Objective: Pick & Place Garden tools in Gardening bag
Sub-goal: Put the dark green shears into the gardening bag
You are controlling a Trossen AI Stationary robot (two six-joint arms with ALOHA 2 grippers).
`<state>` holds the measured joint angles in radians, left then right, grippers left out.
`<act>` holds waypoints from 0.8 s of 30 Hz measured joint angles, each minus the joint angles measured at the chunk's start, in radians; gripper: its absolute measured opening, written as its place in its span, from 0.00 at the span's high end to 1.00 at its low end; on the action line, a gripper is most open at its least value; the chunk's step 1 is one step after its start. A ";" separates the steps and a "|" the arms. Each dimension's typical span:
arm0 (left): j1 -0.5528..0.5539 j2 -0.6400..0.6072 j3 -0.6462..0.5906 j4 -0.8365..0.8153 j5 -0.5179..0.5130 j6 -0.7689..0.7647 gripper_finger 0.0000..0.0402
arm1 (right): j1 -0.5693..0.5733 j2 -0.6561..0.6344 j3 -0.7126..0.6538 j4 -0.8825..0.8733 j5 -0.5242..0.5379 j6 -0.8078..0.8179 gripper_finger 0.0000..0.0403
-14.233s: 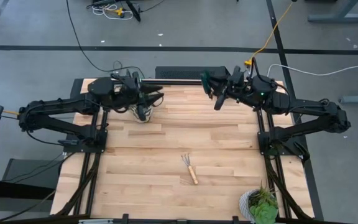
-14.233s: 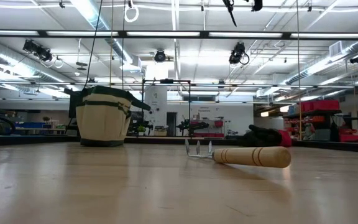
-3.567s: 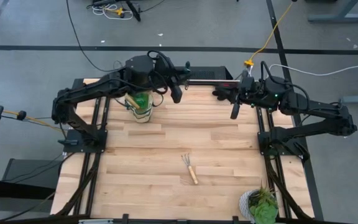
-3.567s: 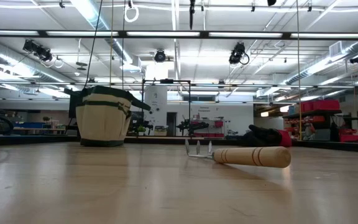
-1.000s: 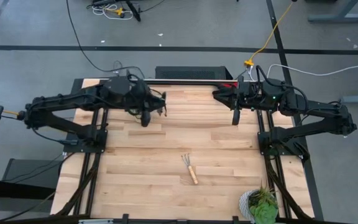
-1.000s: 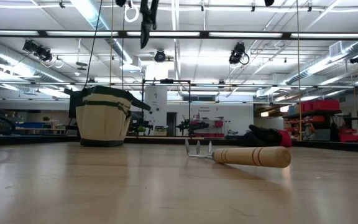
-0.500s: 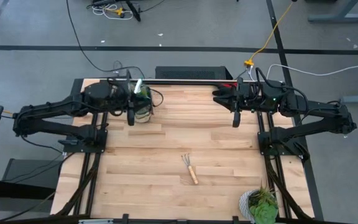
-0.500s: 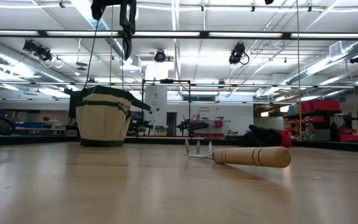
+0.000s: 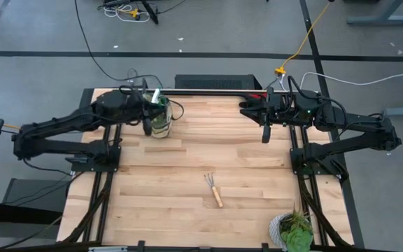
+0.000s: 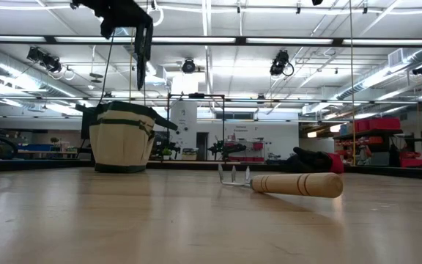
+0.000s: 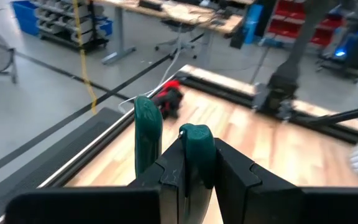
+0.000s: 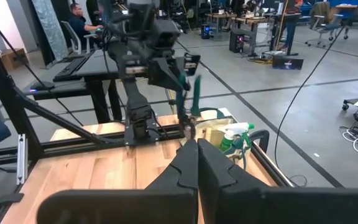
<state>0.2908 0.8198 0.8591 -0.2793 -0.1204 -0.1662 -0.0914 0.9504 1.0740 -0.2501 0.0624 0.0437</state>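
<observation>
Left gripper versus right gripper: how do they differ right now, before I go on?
The left gripper is clamped on the teal-handled shears; the right gripper is shut with nothing between its fingers. The left gripper hangs at the gardening bag on the table's far left; the right gripper sits on the far right, away from the bag. Both are raised off the table, near its far edge.

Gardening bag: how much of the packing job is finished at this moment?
Done: a green, white-handled piece sits in the gardening bag. In hand: the left tool holds teal-handled shears, raised near the bag. Left: one rake and the red-and-black gloves lie on the table. The right tool waits shut.
</observation>
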 joint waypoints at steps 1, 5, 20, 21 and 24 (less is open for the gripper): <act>0.014 0.000 -0.007 -0.004 0.000 0.007 0.85 | 0.000 0.000 0.000 0.000 0.000 0.000 1.00; 0.078 -0.003 -0.044 0.023 0.005 0.023 0.85 | 0.000 0.000 0.000 0.000 0.000 0.000 1.00; 0.233 -0.002 -0.115 0.034 0.109 0.092 0.85 | 0.000 0.000 0.000 0.000 0.000 -0.002 1.00; 0.236 -0.002 -0.115 0.040 0.111 0.095 0.85 | 0.000 0.000 0.000 0.000 0.000 -0.002 1.00; 0.249 -0.002 -0.115 0.039 0.113 0.095 0.85 | 0.000 0.001 0.000 0.000 0.000 -0.003 1.00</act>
<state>0.5399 0.8177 0.7441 -0.2402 -0.0075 -0.0707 -0.0914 0.9512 1.0737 -0.2504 0.0628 0.0409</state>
